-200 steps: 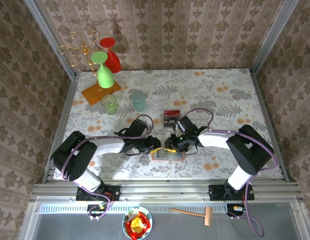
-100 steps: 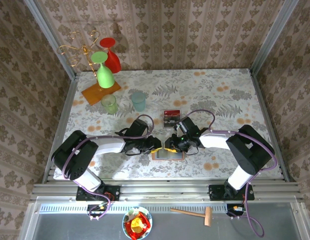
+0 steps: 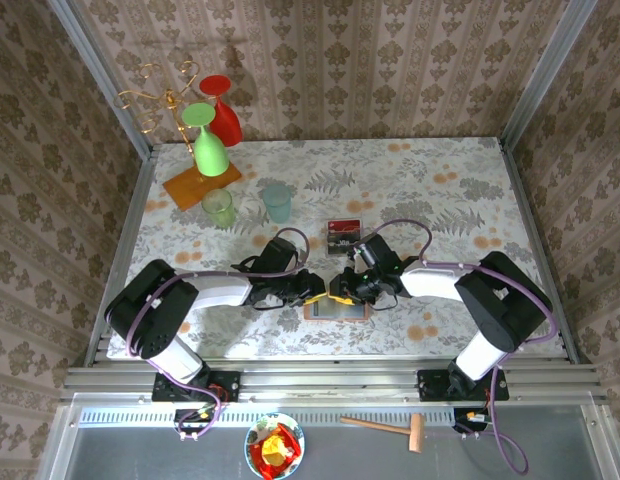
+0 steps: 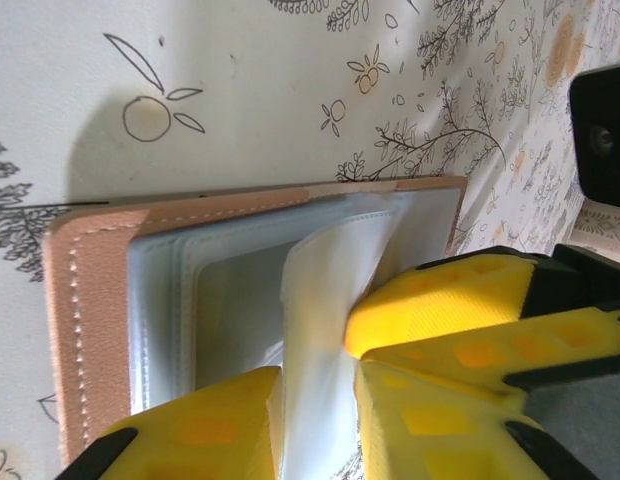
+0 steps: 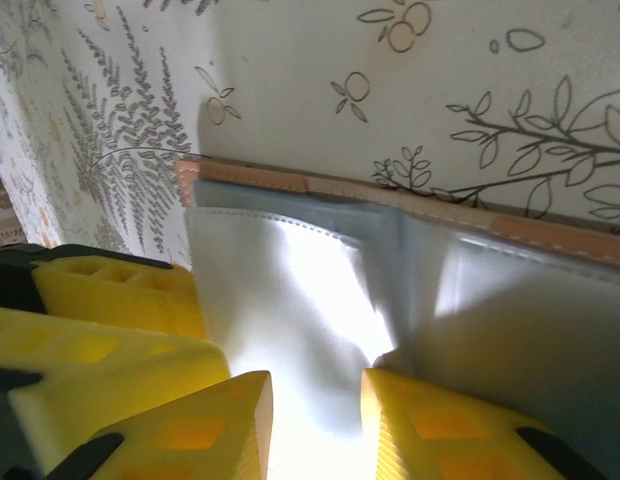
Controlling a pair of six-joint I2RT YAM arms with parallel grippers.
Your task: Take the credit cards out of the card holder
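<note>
The salmon-tan card holder (image 3: 338, 311) lies open on the table near the front edge, its clear grey-blue sleeves up. My left gripper (image 3: 312, 290) and right gripper (image 3: 337, 290) meet tip to tip over its far edge. In the left wrist view the leather border (image 4: 90, 300) frames the sleeves, and one sleeve (image 4: 325, 300) rises between my left gripper (image 4: 315, 430), touching both fingers. The right wrist view shows the same lifted sleeve (image 5: 290, 300) filling the gap of my right gripper (image 5: 315, 430). A dark credit card with a red band (image 3: 343, 233) lies on the table behind the holder.
At the back left stands a glass rack on an orange base (image 3: 202, 185) with a green glass (image 3: 210, 150) and a red glass (image 3: 222, 115). Two pale cups (image 3: 218, 205) (image 3: 277, 200) stand just in front of it. Walls enclose three sides of the table.
My right wrist has stayed in about the same place. The left arm and the card holder stay where they were.
</note>
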